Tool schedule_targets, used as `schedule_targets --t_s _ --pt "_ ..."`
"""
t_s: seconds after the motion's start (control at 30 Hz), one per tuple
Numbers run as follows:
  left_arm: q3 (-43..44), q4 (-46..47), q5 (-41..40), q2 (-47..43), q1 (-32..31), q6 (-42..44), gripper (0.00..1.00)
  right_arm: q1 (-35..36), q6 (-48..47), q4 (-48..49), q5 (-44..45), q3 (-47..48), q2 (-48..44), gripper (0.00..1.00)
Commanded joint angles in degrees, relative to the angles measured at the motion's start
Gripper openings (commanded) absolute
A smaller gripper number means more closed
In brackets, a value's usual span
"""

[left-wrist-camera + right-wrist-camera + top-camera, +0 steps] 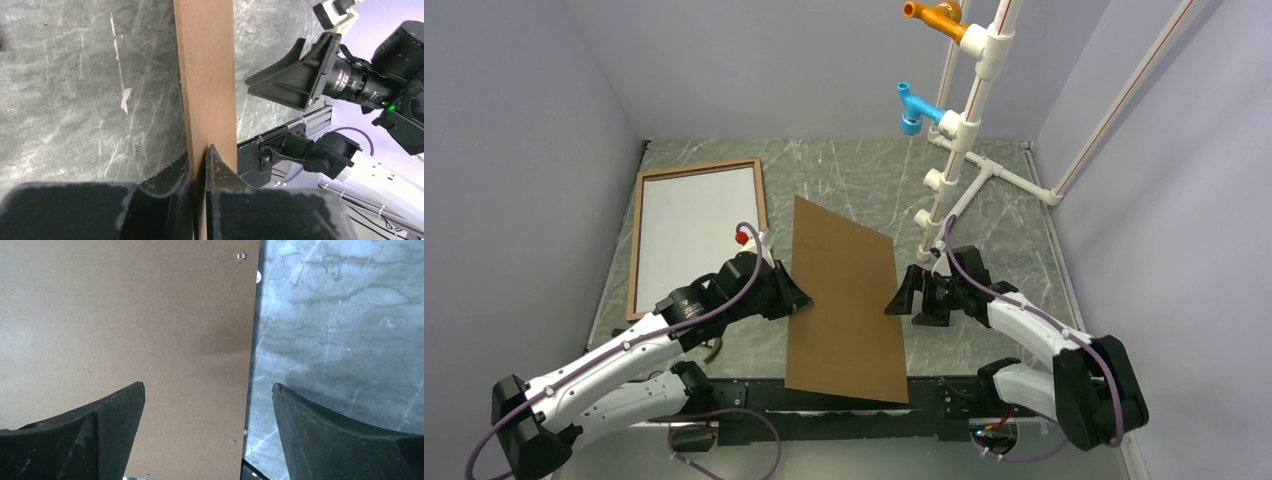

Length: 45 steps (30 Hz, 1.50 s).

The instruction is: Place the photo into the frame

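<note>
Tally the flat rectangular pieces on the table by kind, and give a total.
brown board: 1
wooden frame: 1
white sheet, lying inside the frame: 1
Total: 3

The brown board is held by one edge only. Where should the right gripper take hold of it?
Its right long edge, near mid-length, coming from the right. The brown board is a thin flat sheet, so only an edge fits between the jaws; the left gripper pinches the opposite edge, and the open right gripper sits just beside this one.
</note>
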Motion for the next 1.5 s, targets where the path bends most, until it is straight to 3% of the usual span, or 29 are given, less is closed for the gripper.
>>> schedule_targets --t_s 0.0,0.17,0.4,0.73,0.93,1.2,1.47 --pt "-0.62 -0.7 -3.22 -0.58 -0.15 1.04 0.0 0.05 -1.8 -8.63 4.69 4.55 -6.4 0.99" --pt "-1.49 -0.66 -4.86 -5.35 -0.11 -0.46 0.0 -0.23 -2.42 -10.65 1.89 7.27 -10.11 1.0" --pt "-5.81 6.17 -3.8 -19.05 -0.14 -0.74 0.0 -1.11 -2.16 -9.68 -5.5 10.67 -12.82 1.0" --pt "-7.71 9.53 -1.52 -33.85 -0.12 1.94 0.0 -2.62 6.94 3.26 -20.97 11.3 -12.57 1.0" --pt "-9.19 13.92 0.75 -35.79 -0.08 2.04 0.0 -2.73 7.53 5.39 -23.02 10.78 -13.19 1.0" --pt "-9.0 15.57 1.66 -36.09 -0.12 1.95 0.0 -4.1 1.73 -1.74 -18.84 12.42 -13.64 0.99" --pt "-9.23 17.23 2.17 -36.55 -0.08 1.42 0.0 -5.37 2.37 -1.35 -18.86 10.9 -13.78 0.99"
